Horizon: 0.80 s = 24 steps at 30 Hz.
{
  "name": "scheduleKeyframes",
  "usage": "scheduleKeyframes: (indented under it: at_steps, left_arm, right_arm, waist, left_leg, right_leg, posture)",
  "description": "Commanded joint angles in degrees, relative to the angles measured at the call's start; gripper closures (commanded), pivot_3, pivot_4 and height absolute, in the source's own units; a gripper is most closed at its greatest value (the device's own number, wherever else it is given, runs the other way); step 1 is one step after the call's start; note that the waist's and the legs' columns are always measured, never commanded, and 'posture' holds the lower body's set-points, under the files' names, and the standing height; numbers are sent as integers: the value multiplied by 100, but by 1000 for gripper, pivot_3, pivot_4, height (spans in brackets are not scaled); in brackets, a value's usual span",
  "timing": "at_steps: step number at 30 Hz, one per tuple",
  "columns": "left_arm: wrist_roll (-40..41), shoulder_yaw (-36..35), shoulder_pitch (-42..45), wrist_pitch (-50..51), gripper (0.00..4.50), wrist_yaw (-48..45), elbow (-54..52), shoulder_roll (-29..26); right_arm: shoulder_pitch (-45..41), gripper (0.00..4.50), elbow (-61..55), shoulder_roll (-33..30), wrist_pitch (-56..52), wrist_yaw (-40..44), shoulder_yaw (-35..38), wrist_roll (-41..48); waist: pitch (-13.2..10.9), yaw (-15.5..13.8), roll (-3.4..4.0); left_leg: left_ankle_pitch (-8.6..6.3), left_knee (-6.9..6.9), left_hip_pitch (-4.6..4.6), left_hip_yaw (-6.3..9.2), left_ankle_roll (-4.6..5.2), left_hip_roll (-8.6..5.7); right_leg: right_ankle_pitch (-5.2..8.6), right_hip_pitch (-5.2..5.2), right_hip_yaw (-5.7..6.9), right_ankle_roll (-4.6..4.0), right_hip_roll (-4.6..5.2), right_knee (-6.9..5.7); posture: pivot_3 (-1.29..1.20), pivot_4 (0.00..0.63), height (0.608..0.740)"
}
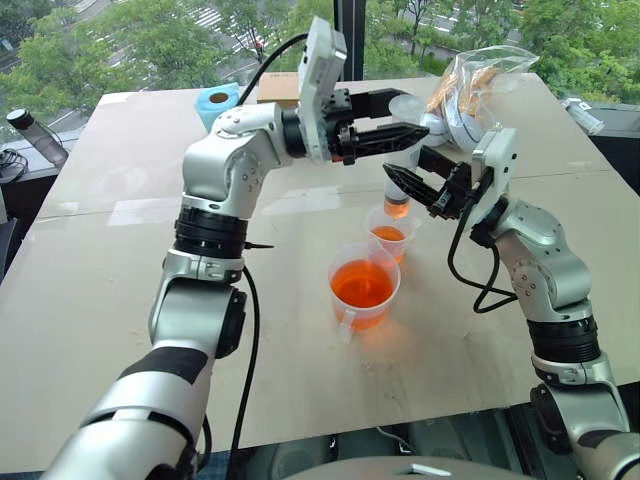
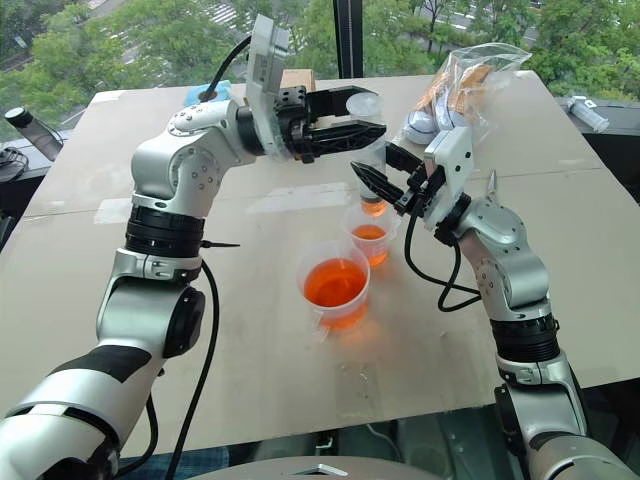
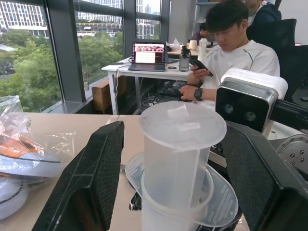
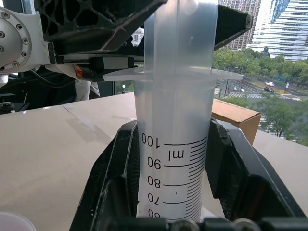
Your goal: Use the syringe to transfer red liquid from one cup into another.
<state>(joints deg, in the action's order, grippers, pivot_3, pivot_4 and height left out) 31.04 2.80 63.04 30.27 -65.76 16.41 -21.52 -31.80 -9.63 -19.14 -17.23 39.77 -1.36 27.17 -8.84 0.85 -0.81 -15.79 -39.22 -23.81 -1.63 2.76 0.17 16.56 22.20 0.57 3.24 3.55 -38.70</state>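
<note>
The right end effector [image 1: 425,190] holds the big clear plastic syringe [image 4: 173,144] upright over the small clear cup [image 1: 391,233]. The left end effector [image 1: 395,118], half open, straddles its plunger top. Moving the orange-red liquid [image 1: 362,283] looks underway, not finished.

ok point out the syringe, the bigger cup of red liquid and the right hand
syringe [image 4: 174,144]: right wrist view, on the marked barrel.
bigger cup [image 1: 345,306]: left eye view, on its front wall by the rim.
right hand [image 1: 400,186]: left eye view, between its fingertips at the syringe.
</note>
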Motion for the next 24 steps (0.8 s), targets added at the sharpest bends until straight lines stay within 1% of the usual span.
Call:
scheduleKeyframes:
  at_steps: [1,3,4,14,24]
  left_arm:
    - [63,-165,159,-79,2208,-16,-71,39]
    - [71,-180,164,-63,3167,-36,-83,43]
    - [70,-184,163,-60,3399,-46,-88,44]
    - [-179,49,-86,-191,3395,-203,-182,-9]
    - [-360,202,-311,-356,3395,-273,-105,51]
  right_arm:
    - [-29,3022,-204,6,106,4,117,42]
    - [-30,3022,-193,11,112,3,111,37]
    - [-30,3022,-187,15,117,2,105,33]
    - [-123,3022,-203,47,89,-46,166,87]
    - [-240,3022,-266,33,-4,-94,317,179]
  waist:
    - [0,-1,0]
    - [0,-1,0]
    - [0,-1,0]
    - [0,0,0]
    - [0,0,0]
  left_leg:
    - [0,0,0,0,0,0]
    - [0,0,0,0,0,0]
    - [0,0,0,0,0,0]
    - [0,0,0,0,0,0]
    - [0,0,0,0,0,0]
  right_leg:
    - [0,0,0,0,0,0]
    - [0,0,0,0,1,-1]
    - [0,0,0,0,0,0]
    - [0,0,0,0,0,-1]
    - [0,0,0,0,0,-1]
  posture:
    - [0,150,740]
    - [0,150,740]
    - [0,150,740]
    - [0,150,740]
    - [0,150,740]
